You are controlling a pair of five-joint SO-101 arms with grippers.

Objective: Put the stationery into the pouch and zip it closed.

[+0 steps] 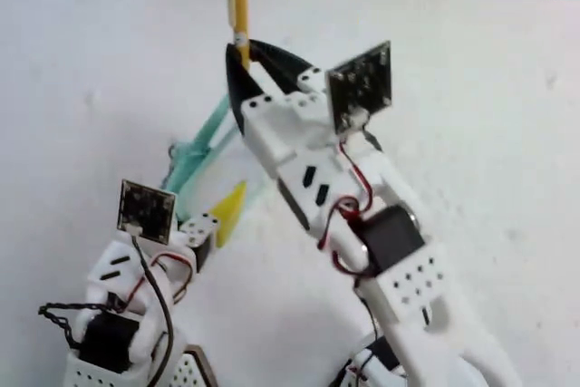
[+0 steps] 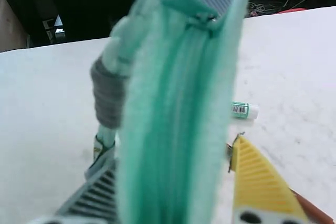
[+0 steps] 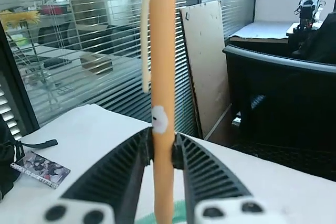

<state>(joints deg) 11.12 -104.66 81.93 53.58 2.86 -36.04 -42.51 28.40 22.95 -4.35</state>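
My left gripper [image 1: 216, 213] is shut on the teal mesh pouch [image 1: 195, 153] and holds it up on edge. In the left wrist view the pouch [image 2: 173, 119] stands between the yellow finger [image 2: 260, 182] and the ribbed grey finger [image 2: 92, 200], zipper edge facing the camera. A pen with a grey grip [image 2: 107, 93] shows through its side. A small white tube with a green label [image 2: 244, 110] lies on the table beyond. My right gripper [image 1: 246, 62] is shut on a yellow pen [image 1: 237, 2], held upright above the pouch's far end. The pen [image 3: 163, 93] stands between the black jaws.
The white table [image 1: 471, 133] spreads wide on all sides of the arms. A small printed card [image 3: 39, 169] lies near the table's edge in the right wrist view. Office chairs and window blinds are beyond the table.
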